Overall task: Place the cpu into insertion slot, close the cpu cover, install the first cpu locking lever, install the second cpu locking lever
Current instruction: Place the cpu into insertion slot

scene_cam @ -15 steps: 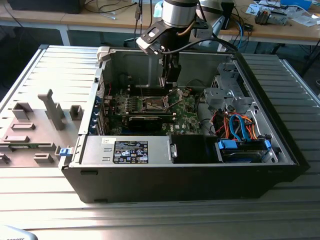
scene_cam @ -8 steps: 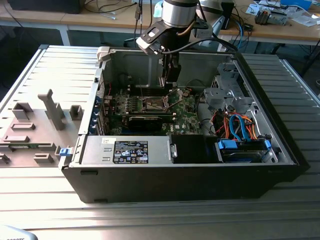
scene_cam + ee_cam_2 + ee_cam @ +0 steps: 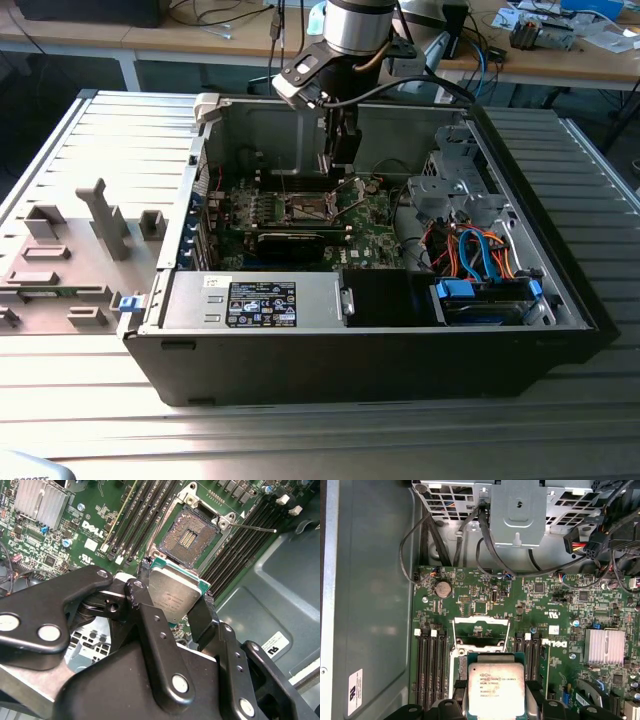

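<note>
Ribbed metal table (image 3: 300,440) carries an open computer case (image 3: 400,350), and inside the case lies the green motherboard (image 3: 560,605). Over the board hangs the black hand (image 3: 174,599), its two fingers (image 3: 202,617) closed on opposite edges of the cpu (image 3: 496,687), whose metal top faces the wrist cameras. The cpu is held close beside the insertion slot (image 3: 189,537) but not in it; the slot's dark centre lies bare. The cpu cover (image 3: 481,620) stands raised, and a thin wire lever (image 3: 252,528) juts free next to the slot. Judging from this, none of the four steps is finished: the cpu is gripped and near but not seated, the cover is open, and the levers are left to do.
</note>
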Controlling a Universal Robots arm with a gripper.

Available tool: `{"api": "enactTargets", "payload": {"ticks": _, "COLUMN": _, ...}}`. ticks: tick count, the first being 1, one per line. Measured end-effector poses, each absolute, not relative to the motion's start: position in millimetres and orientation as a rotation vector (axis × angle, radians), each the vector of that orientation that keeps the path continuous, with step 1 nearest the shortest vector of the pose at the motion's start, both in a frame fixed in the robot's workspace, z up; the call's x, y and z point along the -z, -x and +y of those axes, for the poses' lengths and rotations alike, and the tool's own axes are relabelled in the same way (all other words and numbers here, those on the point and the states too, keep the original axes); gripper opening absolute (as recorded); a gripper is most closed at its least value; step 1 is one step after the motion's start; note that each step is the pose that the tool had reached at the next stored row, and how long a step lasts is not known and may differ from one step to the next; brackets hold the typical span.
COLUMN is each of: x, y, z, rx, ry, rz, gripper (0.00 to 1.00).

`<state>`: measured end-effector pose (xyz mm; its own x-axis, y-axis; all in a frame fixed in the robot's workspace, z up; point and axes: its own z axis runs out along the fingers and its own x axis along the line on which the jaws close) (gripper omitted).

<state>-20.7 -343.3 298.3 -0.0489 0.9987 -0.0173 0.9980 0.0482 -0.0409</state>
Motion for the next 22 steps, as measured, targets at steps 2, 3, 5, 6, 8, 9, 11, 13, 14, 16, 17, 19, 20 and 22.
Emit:
{"api": "enactTargets", "payload": {"ticks": 2, "x": -298.3, "y": 20.7, "z": -343.3, "rx": -0.065, "ry": 2.16, "rz": -2.259, "gripper": 0.54}}
{"api": "enactTargets", "payload": {"ticks": 3, "x": -298.3, "y": 20.7, "z": -343.3, "rx": -0.065, "ry": 2.162, "rz": -2.257, "gripper": 0.54}}
{"api": "enactTargets", "payload": {"ticks": 5, "x": -298.3, "y": 20.7, "z": -343.3, "rx": -0.065, "ry": 2.163, "rz": -2.255, "gripper": 0.54}}
{"api": "enactTargets", "payload": {"ticks": 6, "x": -298.3, "y": 20.7, "z": -343.3, "rx": -0.065, "ry": 2.163, "rz": -2.255, "gripper": 0.54}}
{"api": "enactTargets", "payload": {"ticks": 8, "x": -297.8, "y": 21.6, "z": -343.3, "rx": -0.065, "ry": 2.163, "rz": -2.255, "gripper": 0.54}}
{"api": "enactTargets", "payload": {"ticks": 9, "x": -297.7, "y": 21.7, "z": -343.3, "rx": -0.065, "ry": 2.163, "rz": -2.255, "gripper": 0.54}}
{"api": "enactTargets", "payload": {"ticks": 11, "x": -297.4, "y": 22.1, "z": -343.3, "rx": -0.065, "ry": 2.163, "rz": -2.255, "gripper": 0.54}}
{"api": "enactTargets", "payload": {"ticks": 13, "x": -297.3, "y": 22.5, "z": -343.3, "rx": -0.065, "ry": 2.163, "rz": -2.255, "gripper": 0.54}}
{"api": "enactTargets", "payload": {"ticks": 14, "x": -297.2, "y": 22.5, "z": -343.3, "rx": -0.065, "ry": 2.163, "rz": -2.255, "gripper": 0.54}}
{"api": "enactTargets", "payload": {"ticks": 16, "x": -296.3, "y": 24.0, "z": -343.3, "rx": -0.065, "ry": 2.163, "rz": -2.255, "gripper": 0.54}}
{"api": "enactTargets", "payload": {"ticks": 17, "x": -296.2, "y": 24.1, "z": -343.3, "rx": -0.065, "ry": 2.163, "rz": -2.255, "gripper": 0.54}}
{"api": "enactTargets", "payload": {"ticks": 19, "x": -295.9, "y": 24.3, "z": -343.3, "rx": -0.065, "ry": 2.163, "rz": -2.255, "gripper": 0.54}}
{"api": "enactTargets", "payload": {"ticks": 20, "x": -295.8, "y": 24.4, "z": -343.3, "rx": -0.065, "ry": 2.163, "rz": -2.255, "gripper": 0.54}}
{"api": "enactTargets", "payload": {"ticks": 22, "x": -295.3, "y": 24.9, "z": -343.3, "rx": -0.065, "ry": 2.163, "rz": -2.255, "gripper": 0.54}}
